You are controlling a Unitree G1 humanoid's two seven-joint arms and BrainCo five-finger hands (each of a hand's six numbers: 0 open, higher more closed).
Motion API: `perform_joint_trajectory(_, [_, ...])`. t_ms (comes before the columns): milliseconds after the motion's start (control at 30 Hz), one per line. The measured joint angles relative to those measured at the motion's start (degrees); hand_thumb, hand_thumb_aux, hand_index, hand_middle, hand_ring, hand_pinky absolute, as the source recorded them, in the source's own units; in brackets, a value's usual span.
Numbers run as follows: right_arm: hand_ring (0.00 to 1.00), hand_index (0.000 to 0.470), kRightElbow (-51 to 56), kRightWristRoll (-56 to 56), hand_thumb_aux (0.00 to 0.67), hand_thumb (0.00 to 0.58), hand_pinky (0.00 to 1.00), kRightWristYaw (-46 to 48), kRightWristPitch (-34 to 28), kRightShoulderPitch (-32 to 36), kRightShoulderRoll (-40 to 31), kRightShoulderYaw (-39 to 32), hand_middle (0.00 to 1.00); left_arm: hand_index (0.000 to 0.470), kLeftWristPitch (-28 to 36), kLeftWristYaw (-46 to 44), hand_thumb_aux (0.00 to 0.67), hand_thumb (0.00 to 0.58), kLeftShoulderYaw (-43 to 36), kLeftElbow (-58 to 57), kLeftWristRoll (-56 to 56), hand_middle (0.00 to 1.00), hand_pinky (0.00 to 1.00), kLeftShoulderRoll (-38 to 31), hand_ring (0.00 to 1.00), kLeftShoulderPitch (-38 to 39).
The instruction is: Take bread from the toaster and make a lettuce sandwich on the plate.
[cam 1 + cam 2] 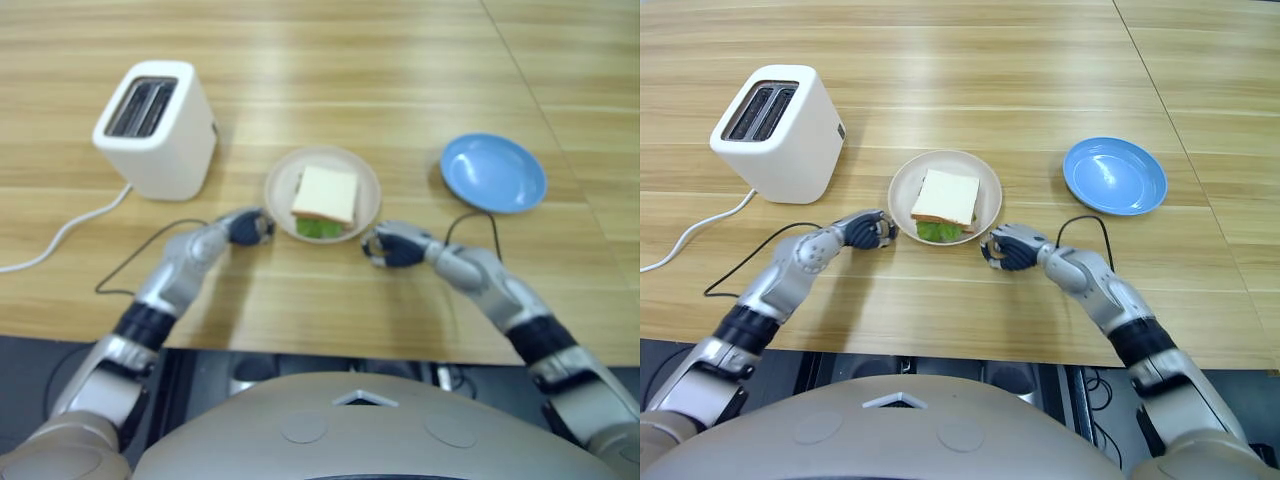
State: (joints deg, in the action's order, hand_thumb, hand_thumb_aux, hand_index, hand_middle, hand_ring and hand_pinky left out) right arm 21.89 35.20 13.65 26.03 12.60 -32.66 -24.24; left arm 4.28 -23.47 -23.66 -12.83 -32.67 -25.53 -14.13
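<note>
bread slice [945, 197] over lettuce [935, 232] is seated on the plate [991, 190], so assembly looks done; left hand [866, 230] and right hand [1009, 248] are moving beside it, curled, nothing held.

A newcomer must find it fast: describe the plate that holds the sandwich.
On the wooden table, look just right of the white toaster. The plate there is cream and round. Unlike the blue plate further right, it carries bread over lettuce.
</note>
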Motion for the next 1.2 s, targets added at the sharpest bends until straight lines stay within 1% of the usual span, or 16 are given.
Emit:
perform_joint_trajectory(133, [1.0,0.46,12.9,4.69,0.67,0.58,1.0,-7.32,0.92,10.03,3.48,-2.74,1.0,0.46,-0.99,3.97,0.67,0.58,-1.49,-8.39,-1.37,1.0,1.0,3.43,1.0,-5.95])
perform_joint_trajectory(200, [1.0,0.46,19.04,6.82,0.67,0.58,1.0,-11.86,0.89,14.18,4.64,-3.46,1.0,0.348,-1.28,7.3,0.507,0.546,-1.44,-13.43,-1.49,1.0,1.0,4.61,1.0,-8.98])
perform_joint_trajectory(267, [1.0,0.46,24.85,8.61,0.67,0.58,1.0,-16.72,0.85,17.77,5.51,-4.45,1.0,0.355,-0.99,11.97,0.518,0.55,-0.2,-19.37,-1.43,1.0,1.0,5.42,1.0,-12.65])
perform_joint_trajectory(300, [0.71,0.46,27.83,9.68,0.67,0.58,0.71,-19.74,0.78,19.53,5.98,-5.07,0.71,0.267,-0.68,14.82,0.389,0.478,0.94,-22.35,-1.22,1.0,1.0,5.68,1.0,-14.59])
perform_joint_trajectory(333, [0.0,0.263,30.41,10.46,0.384,0.474,0.0,-22.5,0.41,20.93,6.45,-5.36,0.0,0.0,-0.5,17.07,0.0,0.0,1.94,-24.68,-0.97,1.0,1.0,5.75,1.0,-16.28])
perform_joint_trajectory(367, [0.0,0.0,32.48,11.36,0.0,0.0,0.0,-25.12,-0.23,22.23,6.79,-5.52,0.0,0.0,-0.26,19.09,0.0,0.0,3.17,-26.5,-0.78,1.0,1.0,5.73,1.0,-17.62])
perform_joint_trajectory(400, [0.0,0.0,34.32,12.19,0.0,0.0,0.0,-27.8,-0.78,23.58,6.94,-5.86,0.0,0.0,0.12,21.27,0.0,0.0,4.19,-28.07,-0.61,0.64,0.64,5.71,0.64,-18.84])
perform_joint_trajectory(433, [0.0,0.0,35.4,12.61,0.0,0.0,0.0,-29.61,-1.14,24.39,6.94,-6.22,0.0,0.0,0.32,22.89,0.0,0.0,4.97,-29.07,-0.45,0.38,0.38,5.7,0.38,-19.46])
perform_joint_trajectory(467, [0.0,0.0,36.08,12.82,0.0,0.0,0.0,-31.78,-1.25,25.07,6.79,-6.32,0.0,0.0,0.51,24.99,0.0,0.0,6.04,-29.93,-0.07,0.38,0.38,5.57,0.38,-19.93])
perform_joint_trajectory(500, [0.0,0.0,35.99,12.71,0.0,0.0,0.0,-33.42,-0.88,25.14,6.4,-6.19,0.0,0.0,0.53,26.65,0.0,0.0,7.14,-30.07,0.45,0.07,0.07,5.38,0.07,-19.94])
perform_joint_trajectory(533, [0.0,0.0,35.65,12.29,0.0,0.0,0.0,-34.7,-0.01,24.9,5.83,-5.66,0.0,0.0,0.42,28.0,0.0,0.0,8.18,-30.03,1.1,0.0,0.0,5.12,0.0,-19.94])
perform_joint_trajectory(667, [0.0,0.0,28.3,5.31,0.0,0.0,0.0,-38.14,5.94,19.34,2.69,0.86,0.0,0.0,-4.81,33.22,0.0,0.0,13.25,-25.09,4.8,0.0,0.0,4.43,0.0,-17.43])
perform_joint_trajectory(800, [0.0,0.0,22.95,-14.77,0.0,0.0,0.0,-30.81,12.17,12.79,5.99,12.36,0.0,0.0,-15.46,32.47,0.0,0.0,22.9,-17.35,19.15,0.0,0.0,10.3,0.0,-14.39])
perform_joint_trajectory(933, [0.0,0.0,20.36,-36.39,0.0,0.0,0.0,-16.79,11.56,10.92,14.96,20.94,0.0,0.0,-21.01,26.42,0.0,0.0,26.03,-16.34,30.46,0.0,0.0,16.96,0.0,-13.83])
perform_joint_trajectory(1067, [0.0,0.0,21.82,-43.6,0.0,0.0,0.0,-11.21,10.05,11.32,16.87,27.13,0.0,0.0,-22.79,22.51,0.0,0.0,29.4,-21.28,36.01,0.0,0.0,17.94,0.0,-14.4])
perform_joint_trajectory(1200, [0.0,0.0,23.58,-45.39,0.0,0.0,0.0,-8.84,9.64,12.05,18.27,29.65,0.0,0.0,-25.15,21.51,0.0,0.0,29.87,-24.38,36.44,0.0,0.0,18.12,0.0,-14.56])
